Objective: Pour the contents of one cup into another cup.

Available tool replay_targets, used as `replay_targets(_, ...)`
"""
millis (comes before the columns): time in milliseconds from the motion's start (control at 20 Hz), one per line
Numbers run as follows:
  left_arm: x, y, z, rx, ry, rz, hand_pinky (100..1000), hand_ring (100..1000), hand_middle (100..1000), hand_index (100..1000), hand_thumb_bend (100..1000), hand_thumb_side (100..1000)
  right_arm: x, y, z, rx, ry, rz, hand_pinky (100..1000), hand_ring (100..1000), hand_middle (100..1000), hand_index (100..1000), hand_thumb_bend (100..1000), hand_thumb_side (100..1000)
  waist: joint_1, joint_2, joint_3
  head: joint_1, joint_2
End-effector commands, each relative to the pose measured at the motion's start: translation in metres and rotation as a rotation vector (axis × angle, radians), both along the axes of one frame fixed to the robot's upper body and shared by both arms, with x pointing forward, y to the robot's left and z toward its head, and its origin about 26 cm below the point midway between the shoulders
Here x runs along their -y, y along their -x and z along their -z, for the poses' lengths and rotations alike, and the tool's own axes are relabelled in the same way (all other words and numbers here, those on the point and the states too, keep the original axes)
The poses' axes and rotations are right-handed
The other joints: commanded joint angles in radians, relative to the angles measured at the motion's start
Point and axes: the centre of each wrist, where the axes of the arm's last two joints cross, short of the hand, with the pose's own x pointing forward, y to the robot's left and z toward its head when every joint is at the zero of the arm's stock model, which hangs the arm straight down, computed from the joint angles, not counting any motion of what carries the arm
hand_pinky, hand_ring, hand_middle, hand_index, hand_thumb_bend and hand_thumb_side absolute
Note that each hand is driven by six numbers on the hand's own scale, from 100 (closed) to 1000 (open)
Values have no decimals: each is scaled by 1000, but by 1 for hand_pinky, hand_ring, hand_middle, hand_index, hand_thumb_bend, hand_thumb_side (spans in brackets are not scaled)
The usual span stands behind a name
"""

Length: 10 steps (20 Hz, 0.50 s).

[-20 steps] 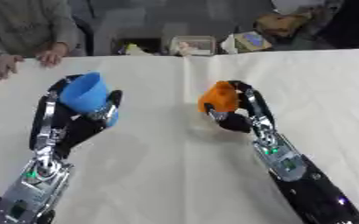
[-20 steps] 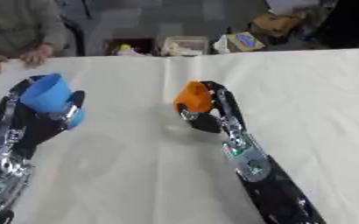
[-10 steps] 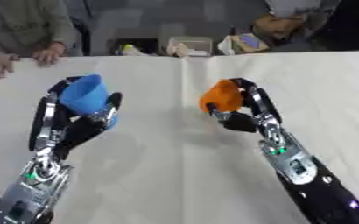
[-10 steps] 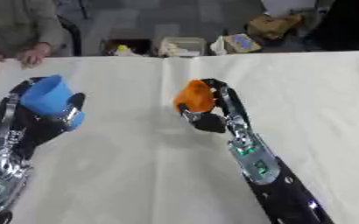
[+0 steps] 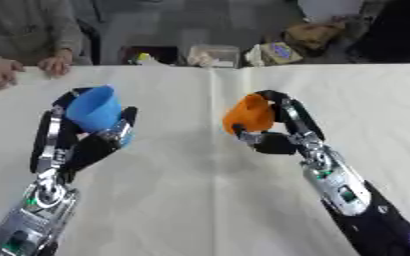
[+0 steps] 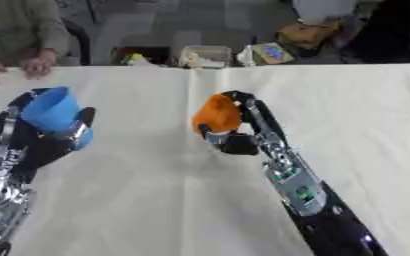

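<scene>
Surface: white cloth (image 5: 200, 195) spreads across the whole view, with clutter along its far edge.
Left hand: left hand (image 5: 90, 145) has fingers curled round the blue cup (image 5: 93, 108), which sits raised, mouth tipped up and to the left.
Right hand: right hand (image 5: 274, 132) has fingers wrapped round the orange cup (image 5: 248, 114), raised and mouth tipped toward the right.
Gap: cups well apart, bare cloth between them.
Done: both cups grasped and lifted.
Left: bring the cups together and tip one over the other; contents not visible, so which one pours cannot be told.
</scene>
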Motion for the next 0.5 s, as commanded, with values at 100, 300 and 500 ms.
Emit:
replay_targets(100,-8,1,-10,29,-30,-12,136,389,280,634,371,100,5,7,-23,53,90,-51,331,421,218,435,100,100,-5,-22,0,4,-7)
replay_targets(300,-8,1,-9,24,-46,-8,136,390,281,636,372,100,4,14,-31,56,145,-105,332,422,219,437,100,100,-10,-25,-2,2,-10)
replay_targets(500,-8,2,-9,20,-54,-3,136,391,282,636,374,100,1,18,-35,53,164,-150,334,425,222,441,100,100,-12,-28,-2,1,-13)
